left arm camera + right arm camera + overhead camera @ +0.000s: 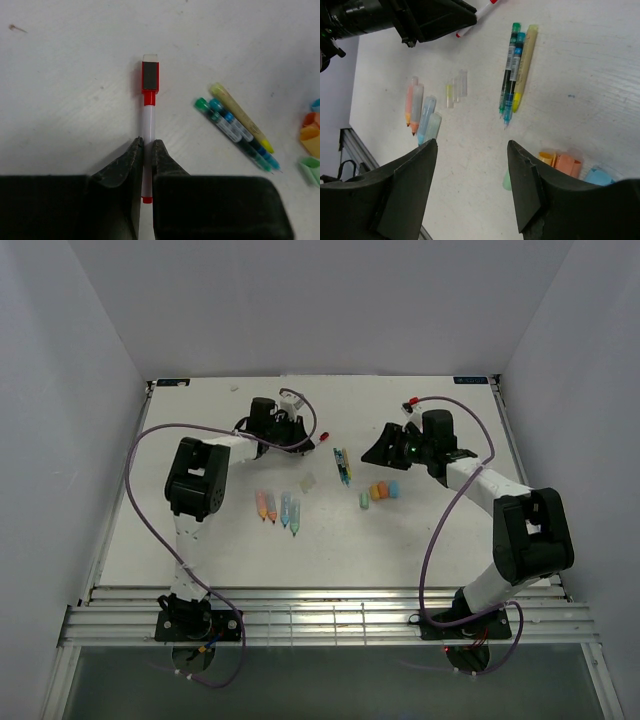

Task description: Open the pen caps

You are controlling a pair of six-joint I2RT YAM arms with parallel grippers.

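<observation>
White counter: left fingers clamped tight on the red pen, mid-barrel. Its red cap sticks out beyond them and looks light, stiff and slick, best pinched across its flat sides. Right fingers hang part-open, empty, right of that pen.

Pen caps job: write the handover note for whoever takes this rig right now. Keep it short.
Left tool: shut on the white barrel of the red marker.
Right tool: open, nothing between its fingers, above the table near the loose caps.
Done: four thick barrels lie uncapped with bare tips. The orange, blue and green loose caps sit grouped beside the thin pens.
Left: the marker's red cap is on and needs pulling off. The thin pens seem to show bare tips, but check them up close.
</observation>
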